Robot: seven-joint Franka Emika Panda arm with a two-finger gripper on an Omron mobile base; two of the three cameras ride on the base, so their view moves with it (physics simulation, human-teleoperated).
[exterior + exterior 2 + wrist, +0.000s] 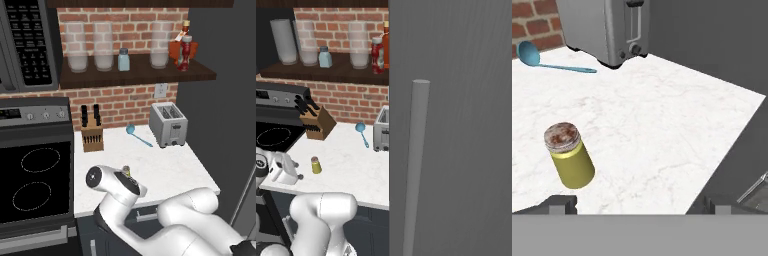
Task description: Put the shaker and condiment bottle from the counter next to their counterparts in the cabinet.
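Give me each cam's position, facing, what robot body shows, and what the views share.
Left base view: behind the arm, left side, facing forward and down at the counter, stove and cabinet; arm rises from lower right.
Right base view: behind, right side, same counter; a grey panel blocks its right half; arm at lower left.
Hand view: on the hand, looking along the open gripper at the shaker; fingertips at the bottom.
Shared: shaker, toaster, blue spoon.
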